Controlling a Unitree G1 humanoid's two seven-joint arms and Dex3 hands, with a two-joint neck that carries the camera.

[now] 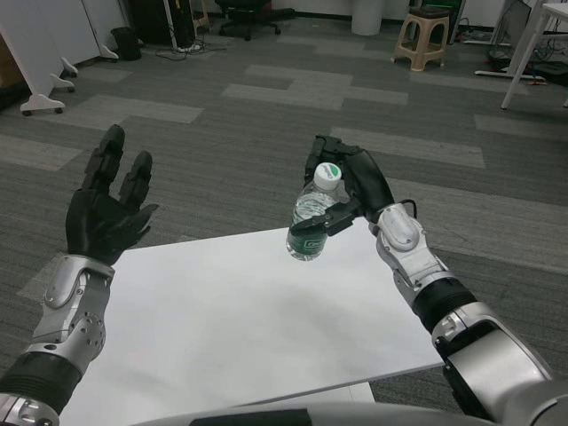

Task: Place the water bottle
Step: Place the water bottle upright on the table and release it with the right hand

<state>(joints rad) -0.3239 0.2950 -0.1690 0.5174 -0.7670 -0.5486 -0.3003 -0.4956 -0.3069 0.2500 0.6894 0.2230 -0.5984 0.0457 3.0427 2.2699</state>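
The right hand (348,191) grasps the water bottle (313,217) at its middle — light, smooth plastic, probably slippery — while the left hand (105,209) waits released.

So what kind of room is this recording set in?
Probably an office or lab: grey carpet tiles, a plastic stool and an office chair's wheeled base lie beyond the white table. The right robot hand holds the water bottle.

Part of the water bottle (312,217) hidden behind the right robot hand (348,191) wrapped around it; label print too small to read. Desk (240,328) cut off at the bottom edge. Beige stool (421,40) clipped by the top edge.
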